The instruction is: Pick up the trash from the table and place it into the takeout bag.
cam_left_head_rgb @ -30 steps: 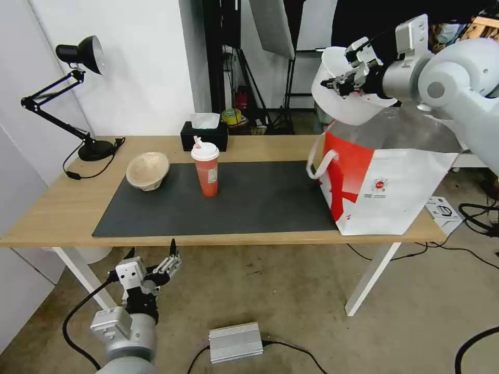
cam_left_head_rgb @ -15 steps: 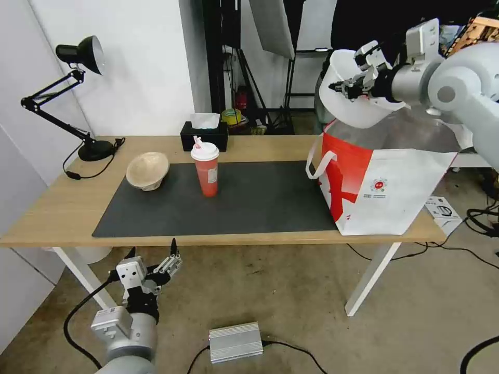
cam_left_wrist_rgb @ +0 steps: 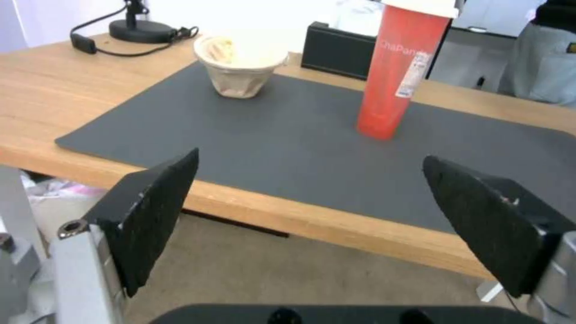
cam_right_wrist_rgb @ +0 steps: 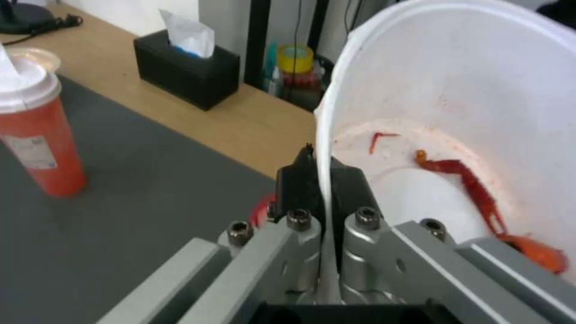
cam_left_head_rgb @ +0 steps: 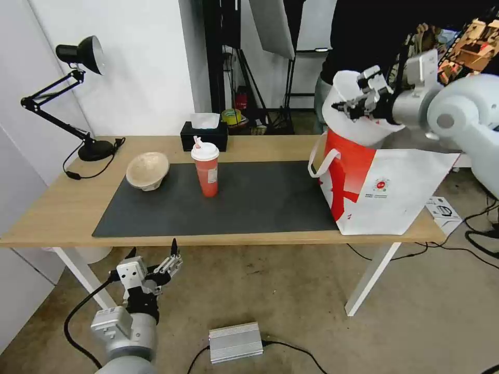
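Pinching the white bowl's [cam_left_head_rgb: 356, 117] rim, the right claw [cam_left_head_rgb: 349, 106] hangs above the takeout bag's [cam_left_head_rgb: 387, 189] mouth.

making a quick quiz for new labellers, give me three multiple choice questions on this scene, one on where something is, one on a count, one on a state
1. Where is the white bowl?
A. on the mat
B. held over the bag
C. on the floor

2. How many trash items stand on the table?
A. one
B. two
C. four

3. How is the left gripper?
A. open, holding nothing
B. shut on the cup
C. shut on the lamp

Answers:
1 B, the right gripper pinches its rim above the bag's mouth.
2 B, the red cup and beige bowl.
3 A, its fingers are spread, below the table edge.
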Available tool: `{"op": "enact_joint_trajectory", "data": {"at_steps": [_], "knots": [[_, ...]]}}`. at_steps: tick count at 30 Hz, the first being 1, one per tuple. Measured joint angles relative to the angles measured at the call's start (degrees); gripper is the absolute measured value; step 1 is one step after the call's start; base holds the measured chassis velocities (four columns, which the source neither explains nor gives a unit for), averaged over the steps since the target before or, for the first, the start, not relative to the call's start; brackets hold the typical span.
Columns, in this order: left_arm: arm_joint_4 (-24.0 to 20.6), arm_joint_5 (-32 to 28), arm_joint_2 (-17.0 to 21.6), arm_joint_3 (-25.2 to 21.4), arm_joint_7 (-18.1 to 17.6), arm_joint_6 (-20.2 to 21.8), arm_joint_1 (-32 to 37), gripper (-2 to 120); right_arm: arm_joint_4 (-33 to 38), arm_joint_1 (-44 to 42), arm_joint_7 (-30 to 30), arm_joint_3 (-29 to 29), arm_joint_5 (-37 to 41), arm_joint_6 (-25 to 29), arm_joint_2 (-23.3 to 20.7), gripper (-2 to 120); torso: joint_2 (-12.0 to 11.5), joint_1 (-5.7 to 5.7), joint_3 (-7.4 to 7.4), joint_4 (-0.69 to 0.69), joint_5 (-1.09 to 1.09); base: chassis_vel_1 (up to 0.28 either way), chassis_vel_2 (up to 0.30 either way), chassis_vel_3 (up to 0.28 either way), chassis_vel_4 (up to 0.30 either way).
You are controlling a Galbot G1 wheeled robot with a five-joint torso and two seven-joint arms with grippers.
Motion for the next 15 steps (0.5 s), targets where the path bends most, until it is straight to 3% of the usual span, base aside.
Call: {"op": "enact_joint_trajectory", "data": {"at_steps": [9,15], "knots": [[-0.08,0.43,-0.23,0.26,-0.05,0.00,0.57,100,2.55,-13.30,4.01,11.32,6.33,-0.02,0.08,0,0.00,0.00,0.00,0.00,0.00,0.000,0.000,0.000,0.000],[-0.04,0.61,-0.10,0.50,-0.05,0.00,0.46,100,3.52,-17.57,4.56,14.96,7.25,-0.02,-0.15,0,0.00,0.00,0.00,-0.01,0.00,0.000,0.000,0.000,0.000]]}}
